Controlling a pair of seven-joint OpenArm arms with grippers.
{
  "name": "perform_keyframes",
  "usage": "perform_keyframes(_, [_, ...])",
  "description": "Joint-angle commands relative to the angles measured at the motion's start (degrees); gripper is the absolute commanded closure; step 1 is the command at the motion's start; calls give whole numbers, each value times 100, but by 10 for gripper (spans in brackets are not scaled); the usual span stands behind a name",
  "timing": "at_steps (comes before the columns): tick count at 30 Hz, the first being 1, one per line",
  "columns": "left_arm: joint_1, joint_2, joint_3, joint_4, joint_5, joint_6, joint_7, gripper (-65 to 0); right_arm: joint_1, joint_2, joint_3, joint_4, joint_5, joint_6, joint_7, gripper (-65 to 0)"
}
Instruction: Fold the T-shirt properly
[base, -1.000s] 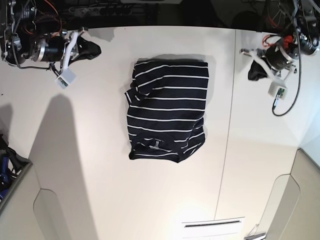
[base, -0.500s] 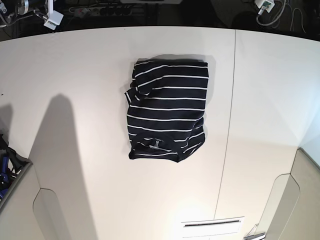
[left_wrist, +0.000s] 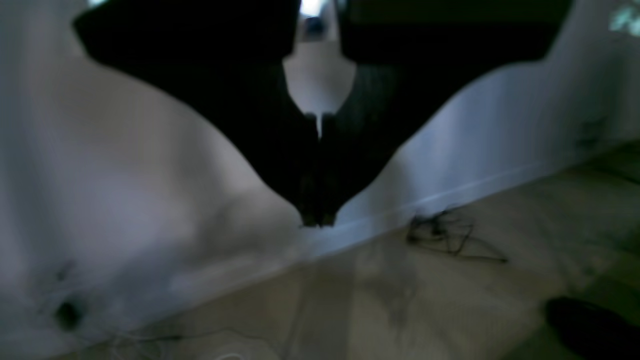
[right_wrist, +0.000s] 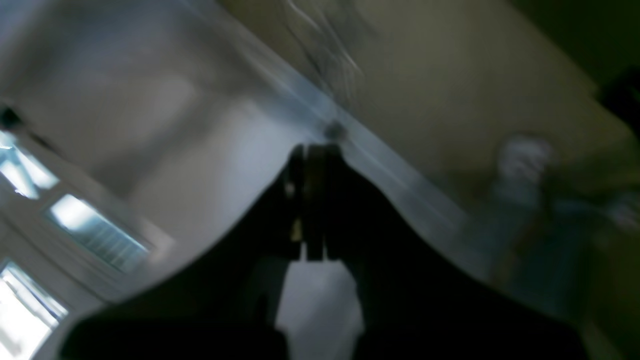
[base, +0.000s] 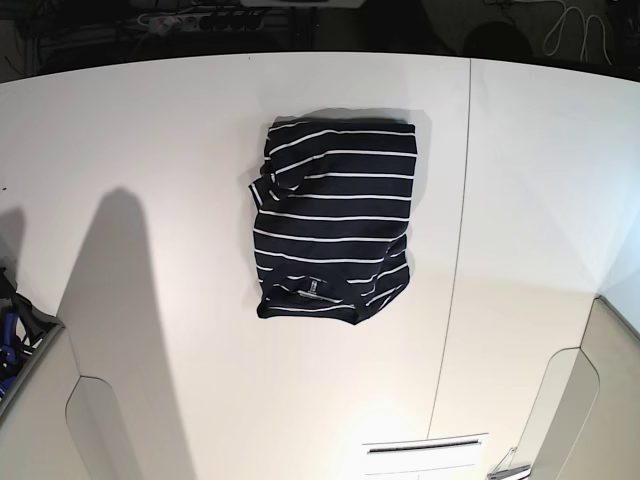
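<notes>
Base view: the T-shirt (base: 335, 222) lies folded into a compact rectangle near the middle of the white table (base: 180, 150), label end toward the near edge; no arm is in view.

Left wrist view: the left gripper (left_wrist: 315, 220) is closed on nothing, pointing at floor and wall, away from the table.

Right wrist view: the right gripper (right_wrist: 314, 150) is likewise pinched together and empty, which suggests the folding is finished.

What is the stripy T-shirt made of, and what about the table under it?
The T-shirt looks like soft knit cloth, dark navy with thin white stripes: it lies folded with rumpled, rounded edges and small creases. The table seems a hard, smooth white board with a matte finish: it is flat, with a straight seam and soft shadows. Its exact material is unclear.
</notes>
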Motion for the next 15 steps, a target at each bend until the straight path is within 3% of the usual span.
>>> perform_keyframes(1, [-39, 55, 173, -284, 46, 26, -66, 0, 4, -15, -39, -190, -146, -37, -24, 0])
perform_keyframes(5, [-802, 417, 656, -1248, 50, 225, -522, 0, 511, -317, -46, -1121, -396, -157, -17, 0])
perform_keyframes(10, [-1484, 804, 772, -1790, 186, 232, -516, 0, 1145, -743, -48, -2031, -396, -155, 15, 0])
perform_keyframes(15, [-1668, 962, 772, -1834, 201, 210, -503, 0, 1600, -1117, -48, -2463, -398, -155, 39, 0])
